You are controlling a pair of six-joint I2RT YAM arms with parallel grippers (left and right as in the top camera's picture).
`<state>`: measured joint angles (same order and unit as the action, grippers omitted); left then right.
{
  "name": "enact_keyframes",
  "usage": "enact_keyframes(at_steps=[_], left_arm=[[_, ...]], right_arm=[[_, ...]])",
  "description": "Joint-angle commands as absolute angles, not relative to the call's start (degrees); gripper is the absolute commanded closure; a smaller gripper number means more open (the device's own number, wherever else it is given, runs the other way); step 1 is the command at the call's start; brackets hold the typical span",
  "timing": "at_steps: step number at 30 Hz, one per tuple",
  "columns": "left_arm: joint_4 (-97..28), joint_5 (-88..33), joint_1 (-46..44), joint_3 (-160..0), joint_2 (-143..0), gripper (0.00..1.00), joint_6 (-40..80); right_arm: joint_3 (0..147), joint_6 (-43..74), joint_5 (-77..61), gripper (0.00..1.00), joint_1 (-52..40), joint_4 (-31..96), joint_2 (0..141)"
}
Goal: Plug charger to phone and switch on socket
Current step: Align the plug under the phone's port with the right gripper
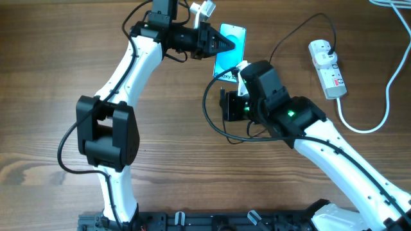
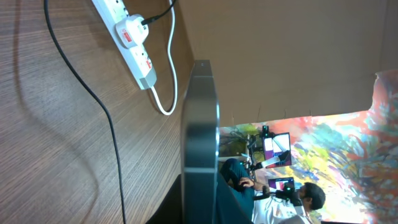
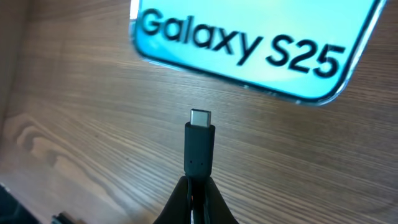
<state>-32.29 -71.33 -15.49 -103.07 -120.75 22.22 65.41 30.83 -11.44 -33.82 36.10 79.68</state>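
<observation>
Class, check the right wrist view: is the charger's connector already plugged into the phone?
No: the charger's connector tip stops short of the phone, bare wood showing between them.

The left arm (image 1: 122, 70) is stretched forward and bent toward the middle, its wrist rolled onto its side. The left gripper (image 1: 230, 45) is clamped on the phone (image 1: 228, 61). The right arm (image 1: 334, 144) is reached inward. The right gripper (image 3: 196, 186) is pinched tight on the charger (image 3: 199, 146).
</observation>
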Motion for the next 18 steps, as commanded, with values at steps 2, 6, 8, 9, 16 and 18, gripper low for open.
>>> enact_keyframes(at_steps=[2, 6, 8, 9, 16, 18], left_arm=[[-31.90, -73.89, -15.44, -103.13, -118.52, 0.96, 22.68], [-31.92, -73.89, -15.44, -103.13, -118.52, 0.96, 21.65], [-31.94, -73.89, -15.44, -103.13, -118.52, 0.96, 20.49], [-31.94, -73.87, -15.44, -103.13, -118.52, 0.96, 20.27], [-31.94, -73.89, -15.44, -103.13, -118.52, 0.96, 19.92], [-31.94, -73.87, -15.44, -103.13, -118.52, 0.96, 19.92]], right_arm=[[66.00, 31.51, -8.16, 0.96, -33.89, 35.81, 80.47], [66.00, 31.55, -7.09, 0.96, -33.89, 35.79, 80.44], [66.00, 31.59, -7.57, 0.96, -33.89, 35.79, 80.36], [66.02, 31.62, -7.90, 0.96, -33.89, 35.81, 80.36], [66.11, 31.51, -8.51, 0.96, -33.89, 35.40, 80.36], [66.32, 31.51, -9.61, 0.96, -33.89, 35.42, 80.36]])
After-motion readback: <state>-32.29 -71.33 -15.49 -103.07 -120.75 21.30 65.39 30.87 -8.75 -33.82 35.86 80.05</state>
